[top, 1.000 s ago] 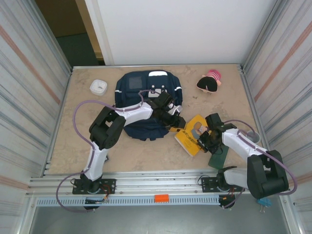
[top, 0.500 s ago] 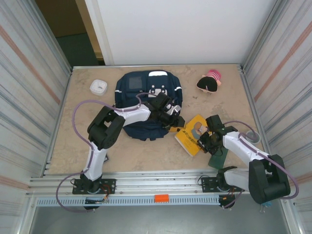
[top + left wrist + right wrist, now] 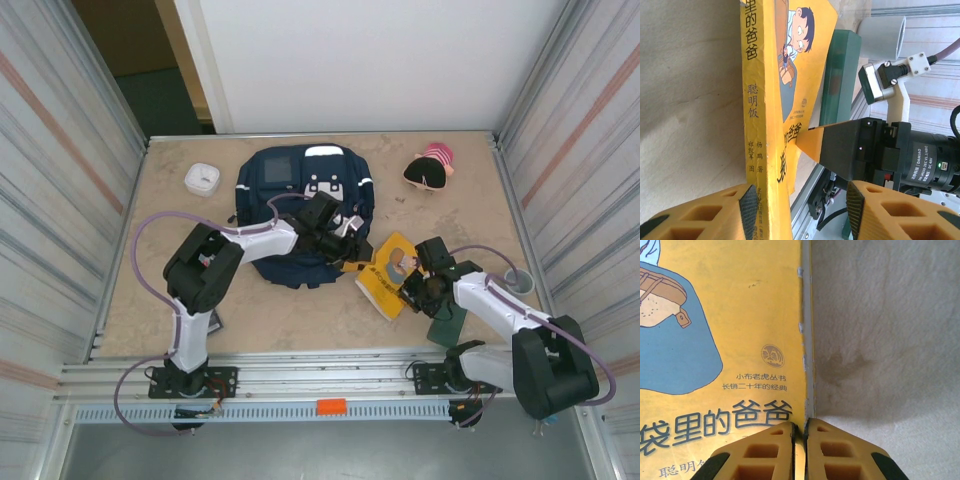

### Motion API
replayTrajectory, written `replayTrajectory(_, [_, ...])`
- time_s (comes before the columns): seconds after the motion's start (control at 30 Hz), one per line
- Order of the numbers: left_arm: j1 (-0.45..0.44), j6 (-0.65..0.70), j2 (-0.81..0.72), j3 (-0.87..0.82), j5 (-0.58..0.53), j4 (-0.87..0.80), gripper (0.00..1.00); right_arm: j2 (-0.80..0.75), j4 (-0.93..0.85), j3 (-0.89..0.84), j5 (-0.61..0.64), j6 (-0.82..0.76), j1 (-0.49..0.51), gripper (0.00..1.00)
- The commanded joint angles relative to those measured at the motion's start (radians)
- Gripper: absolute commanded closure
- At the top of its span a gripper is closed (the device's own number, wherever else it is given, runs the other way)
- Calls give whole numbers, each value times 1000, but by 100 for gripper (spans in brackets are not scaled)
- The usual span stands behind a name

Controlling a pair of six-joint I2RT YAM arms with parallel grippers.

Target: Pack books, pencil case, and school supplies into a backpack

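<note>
The right gripper [image 3: 800, 429] is pinching the yellow book [image 3: 725, 365] by its edge. The left gripper [image 3: 801, 202] is gaping wide, with the book's spine sitting between its fingers.

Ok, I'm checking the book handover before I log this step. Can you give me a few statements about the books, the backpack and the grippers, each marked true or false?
1. The right gripper is shut on the edge of the yellow book. True.
2. The left gripper is shut on the backpack. False: it is open, with one finger on each side of the yellow book.
3. The green book is inside the backpack. False: it lies on the table by the right arm, next to the yellow book.
4. A small white box sits on the table to the left of the backpack. True.
</note>
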Motion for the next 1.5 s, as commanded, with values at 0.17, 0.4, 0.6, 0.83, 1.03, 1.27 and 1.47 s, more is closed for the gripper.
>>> replayTrajectory(0.17, [-43, 44, -38, -13, 64, -72, 48, 47, 283, -41, -110, 54, 56, 88])
replayTrajectory(0.4, [-34, -72, -90, -63, 105, 42, 47, 55, 370, -52, -160, 62, 67, 87])
replayTrajectory(0.6, [-1, -26, -145, -113, 38, -30, 46, 107, 403, -12, -144, 101, 125, 88])
replayTrajectory(0.83, [7, 131, -93, -84, -51, -219, 47, 172, 444, 2, -144, 111, 136, 89])
replayTrajectory(1.03, [7, 149, -75, -102, -93, -220, 47, 163, 445, 4, -138, 117, 139, 89])
replayTrajectory(1.27, [9, 53, -64, -159, -99, -103, 45, 175, 422, 14, -116, 134, 152, 89])
replayTrajectory(1.47, [7, 240, -95, -107, -341, -352, 41, 178, 385, 1, -99, 131, 153, 89])
